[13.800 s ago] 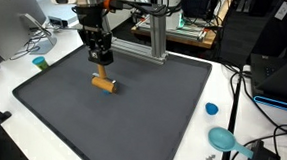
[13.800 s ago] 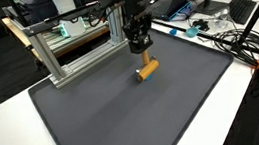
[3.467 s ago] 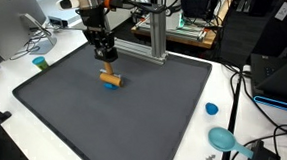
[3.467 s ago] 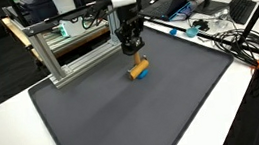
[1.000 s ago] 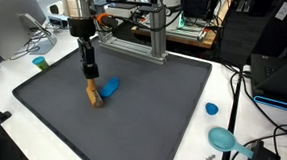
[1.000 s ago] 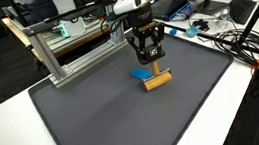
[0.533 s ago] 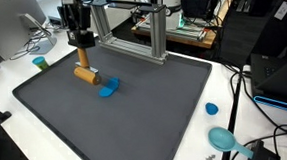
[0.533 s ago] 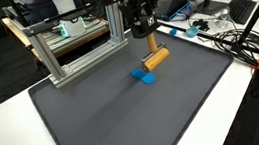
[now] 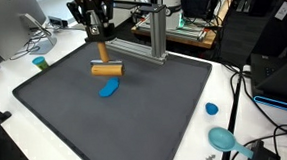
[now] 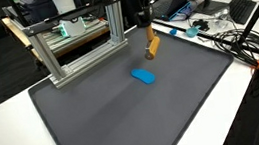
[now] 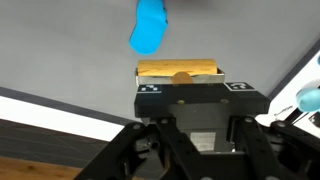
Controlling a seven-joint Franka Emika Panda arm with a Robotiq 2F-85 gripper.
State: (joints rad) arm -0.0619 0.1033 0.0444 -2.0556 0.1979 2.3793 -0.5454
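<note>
My gripper (image 9: 100,41) is shut on the handle of a wooden cylinder (image 9: 107,68) and holds it in the air above the dark grey mat (image 9: 156,114). The cylinder also shows in an exterior view (image 10: 152,46) under the gripper (image 10: 144,20) and in the wrist view (image 11: 179,70), clamped by its handle between the fingers (image 11: 187,83). A blue oval piece (image 9: 108,88) lies on the mat right below the cylinder. It shows in both exterior views (image 10: 144,76) and in the wrist view (image 11: 149,27).
An aluminium frame (image 9: 156,34) stands at the mat's far edge. A small teal cup (image 9: 39,63), a blue cap (image 9: 211,109) and a teal scoop (image 9: 223,138) sit on the white table. Cables lie at the table's side (image 10: 234,37).
The gripper has risen with the wooden cylinder and turned it. The blue piece, uncovered about a second ago, stays on the mat.
</note>
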